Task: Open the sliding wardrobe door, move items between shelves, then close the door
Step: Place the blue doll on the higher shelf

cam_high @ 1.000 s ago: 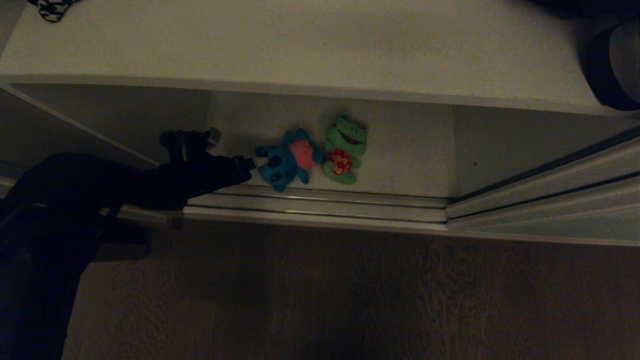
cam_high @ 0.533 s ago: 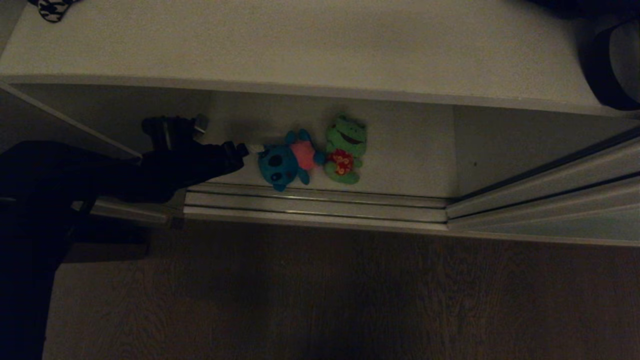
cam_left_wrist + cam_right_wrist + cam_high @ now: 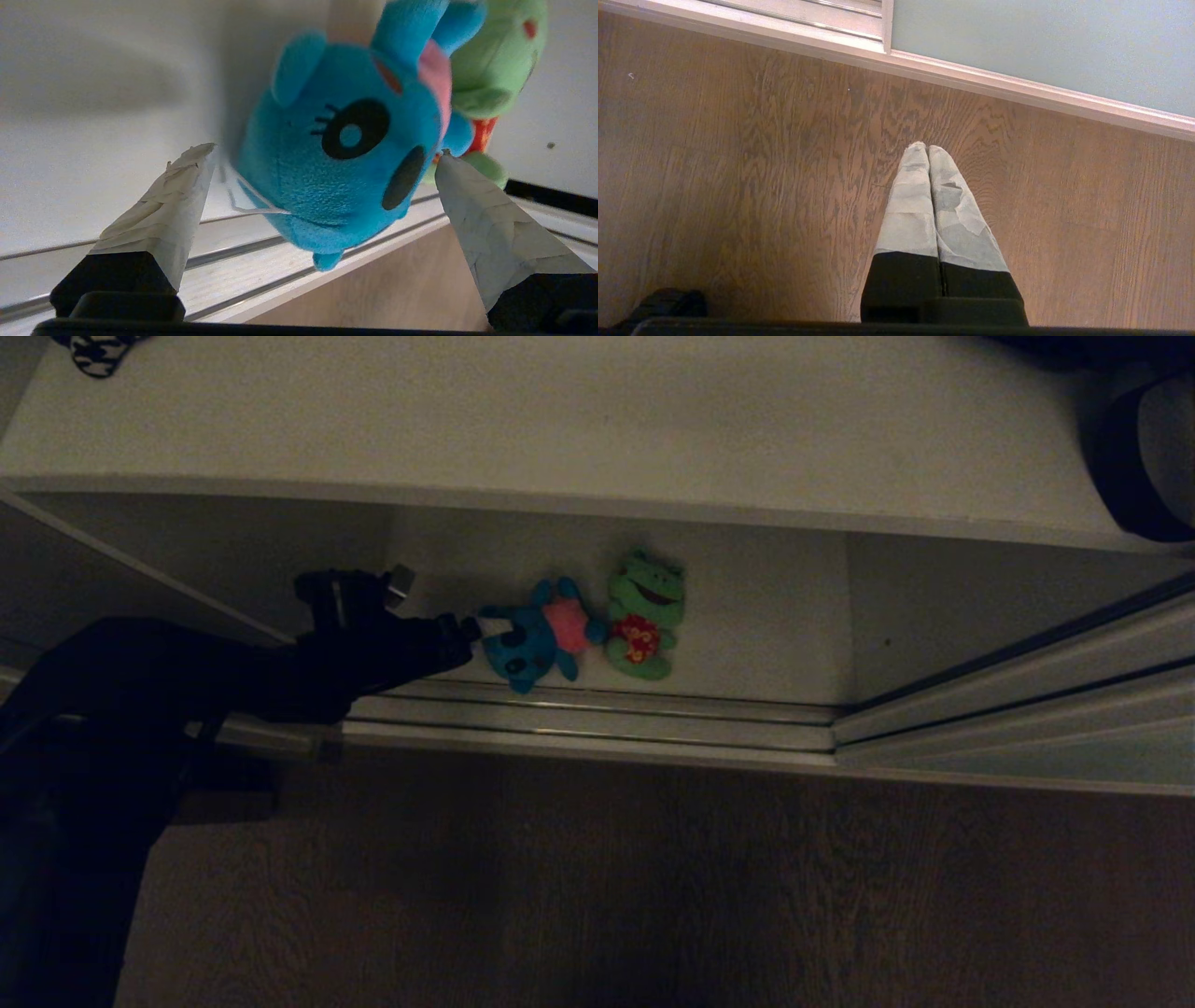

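- The blue soft toy lies on the wardrobe's bottom shelf, just behind the floor rail, and serves here as the landmark.
- The green soft toy lies against the blue toy on the side away from the left arm, the two touching.
- The left gripper reaches into the shelf and sits right at the blue toy's head.
- In the head view that gripper is a dark mass and its opening cannot be read; the left wrist view shows it plainly: the taped fingers stand wide, one on each side of the blue toy's head, and do not clamp it.
- The left wrist view also shows the toy's black eye and a white thread at its head, lost in the dim head view.
- The sliding wardrobe door stands open, pushed well off to the far side of the green toy.
- Only the right wrist view shows the right gripper: its fingers are pressed together, empty, over the wooden floor, near the door's pale panel.
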### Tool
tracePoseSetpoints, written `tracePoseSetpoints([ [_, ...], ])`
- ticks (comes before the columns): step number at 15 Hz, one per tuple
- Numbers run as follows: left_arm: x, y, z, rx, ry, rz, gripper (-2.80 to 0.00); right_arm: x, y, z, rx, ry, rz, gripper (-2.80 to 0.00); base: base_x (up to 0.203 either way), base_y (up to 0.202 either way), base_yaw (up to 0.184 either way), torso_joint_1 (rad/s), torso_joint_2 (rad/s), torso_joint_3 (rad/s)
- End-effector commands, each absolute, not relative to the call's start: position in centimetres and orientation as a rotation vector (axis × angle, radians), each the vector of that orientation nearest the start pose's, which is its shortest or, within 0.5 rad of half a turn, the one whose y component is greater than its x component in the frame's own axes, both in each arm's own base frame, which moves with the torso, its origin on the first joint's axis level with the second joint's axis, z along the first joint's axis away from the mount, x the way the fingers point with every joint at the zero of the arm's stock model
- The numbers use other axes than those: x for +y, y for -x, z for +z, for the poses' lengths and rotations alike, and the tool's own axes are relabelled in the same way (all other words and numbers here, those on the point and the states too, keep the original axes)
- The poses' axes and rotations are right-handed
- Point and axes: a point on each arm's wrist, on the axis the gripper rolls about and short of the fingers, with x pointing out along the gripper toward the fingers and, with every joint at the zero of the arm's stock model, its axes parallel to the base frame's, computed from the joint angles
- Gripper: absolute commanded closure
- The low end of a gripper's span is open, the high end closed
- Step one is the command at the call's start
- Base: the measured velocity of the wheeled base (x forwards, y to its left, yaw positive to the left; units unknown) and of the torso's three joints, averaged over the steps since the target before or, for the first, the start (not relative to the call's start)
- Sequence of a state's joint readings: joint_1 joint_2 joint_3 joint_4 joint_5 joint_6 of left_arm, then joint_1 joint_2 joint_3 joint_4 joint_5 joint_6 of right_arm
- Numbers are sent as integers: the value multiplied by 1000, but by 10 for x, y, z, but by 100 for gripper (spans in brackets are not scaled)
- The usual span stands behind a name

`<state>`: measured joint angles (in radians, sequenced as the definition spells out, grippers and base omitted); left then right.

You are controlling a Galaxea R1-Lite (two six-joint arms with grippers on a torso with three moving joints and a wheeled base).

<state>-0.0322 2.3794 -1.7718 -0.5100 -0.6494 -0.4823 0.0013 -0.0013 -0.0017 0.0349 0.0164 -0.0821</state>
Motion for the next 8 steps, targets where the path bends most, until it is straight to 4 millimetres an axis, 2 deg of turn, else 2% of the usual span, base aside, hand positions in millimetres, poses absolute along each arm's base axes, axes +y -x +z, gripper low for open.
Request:
tracePoseSetpoints([
  [1,-36,-505,154,265,503,-664,-280,0,23,72,31,83,20,0,0,0,0,0,0,0],
  [3,-41,-505,155,271,519,-683,-280,0,23,72,31,83,20,0,0,0,0,0,0,0],
  [6,-56,-508,142,294,516,-707,-280,0,23,72,31,83,20,0,0,0,0,0,0,0],
  [8,-59,-512,140,287,511,-712,-280,0,23,72,31,83,20,0,0,0,0,0,0,0],
])
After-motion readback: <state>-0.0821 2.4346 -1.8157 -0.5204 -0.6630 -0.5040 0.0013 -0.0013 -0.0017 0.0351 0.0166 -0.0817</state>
